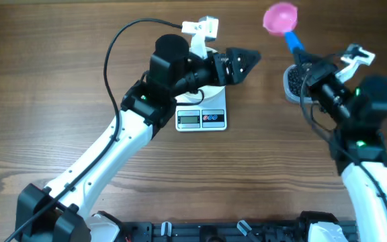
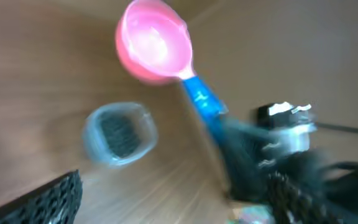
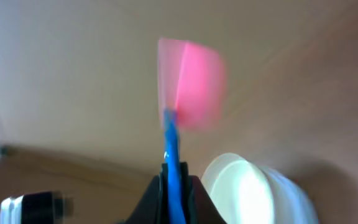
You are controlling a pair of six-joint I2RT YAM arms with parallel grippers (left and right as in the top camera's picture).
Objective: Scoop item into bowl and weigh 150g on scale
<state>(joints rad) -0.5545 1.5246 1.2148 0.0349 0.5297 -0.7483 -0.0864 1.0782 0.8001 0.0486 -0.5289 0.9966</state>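
While right gripper [image 1: 304, 59] clamps scoop [image 1: 280, 18], beads [image 1: 289, 82] seemingly lie just beside.

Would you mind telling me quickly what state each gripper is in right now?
Left gripper: open, holding nothing.
Right gripper: shut on the blue handle of the pink scoop.

1. Pink scoop [image 3: 191, 84] up top, badly smeared with blur.
2. Its blue handle [image 3: 172, 152] runs straight down into the right gripper [image 3: 174, 186], jaws clamped tight on it.
3. Pale rounded shape [image 3: 247, 190] at lower right, too blurred to name; wooden table [image 3: 73, 74] behind.
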